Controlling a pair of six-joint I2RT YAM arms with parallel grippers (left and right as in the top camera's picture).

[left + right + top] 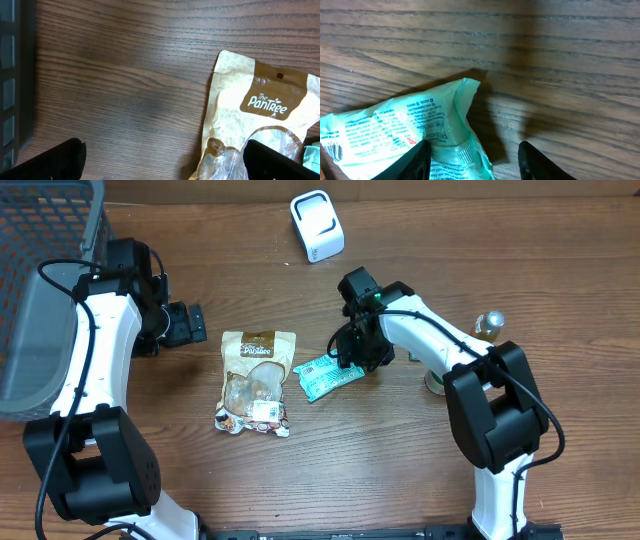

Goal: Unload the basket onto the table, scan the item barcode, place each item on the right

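The mint-green printed plastic packet [326, 377] lay on the brown wooden table [400, 470] near the middle, with its right end under the right gripper [352, 352]. In the right wrist view that pincer stood part-open astride the packet's crumpled end. 1 of its fingers [421, 161] met the film, while bare wood showed between the other and the packet, so it looked released rather than clenched. Just left of the packet lay a tan snack pouch with a clear window [255, 380]. Further left, the left gripper [186, 325] hung with its 2 fingers spread wide, holding nothing. The white boxy barcode scanner [317, 225] sat at the far edge, well apart from the packet, and a grey mesh basket [40, 290] filled the far-left corner. From here, the likeliest trouble was a poor hold. Closing on only the crumpled tip of thin film could let it slip out, or leave the packet drooping so its code faced away from the scanner. Where the barcode sat could not be told. A finger scraping the table could also shove the packet against the pouch.
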